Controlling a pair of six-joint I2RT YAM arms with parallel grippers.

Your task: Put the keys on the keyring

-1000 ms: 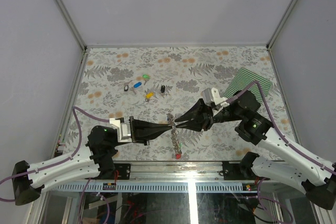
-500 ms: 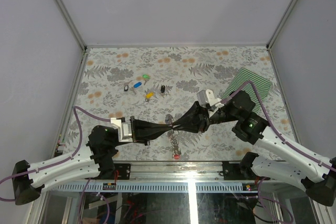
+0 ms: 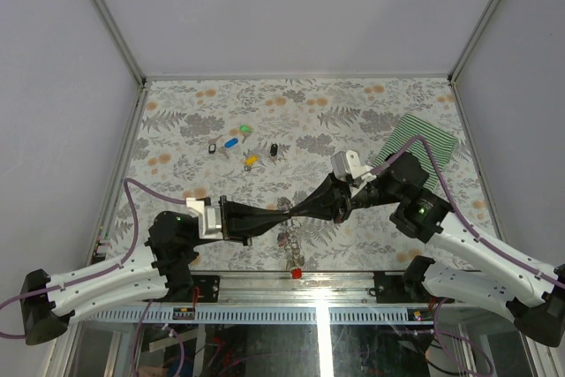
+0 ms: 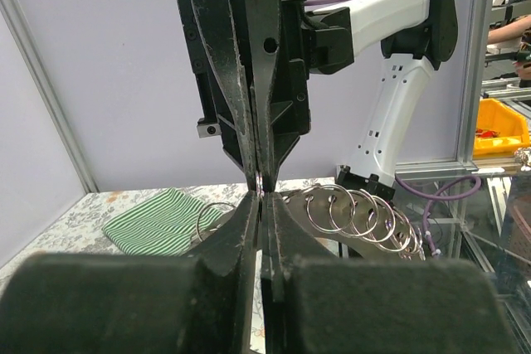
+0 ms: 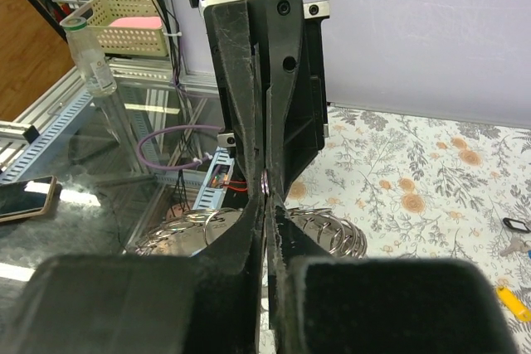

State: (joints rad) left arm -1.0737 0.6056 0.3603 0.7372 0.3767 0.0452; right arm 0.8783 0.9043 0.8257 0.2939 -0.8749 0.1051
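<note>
The keyring (image 3: 286,234), a flat dark grey ring carrying several small split rings, hangs edge-on between my two grippers above the table's near middle. A red key (image 3: 297,273) dangles from its low end. My left gripper (image 3: 281,212) and right gripper (image 3: 294,211) meet tip to tip, both shut on the ring's top edge. The left wrist view shows the left gripper (image 4: 261,196) pinching the ring (image 4: 365,242). The right wrist view shows the right gripper (image 5: 265,196) doing the same to the ring (image 5: 187,234). Blue (image 3: 231,142), green (image 3: 245,131), yellow (image 3: 251,162) and black (image 3: 274,150) keys lie on the table.
A green striped cloth (image 3: 424,144) lies at the right of the flowered table (image 3: 177,121); it also shows in the left wrist view (image 4: 158,220). Another dark key (image 3: 214,147) lies by the blue one. The table's metal front rail (image 3: 291,287) runs just below the red key.
My right gripper has closed at the left gripper's tip. The keyring has swung, and its red key now hangs nearer the front rail.
</note>
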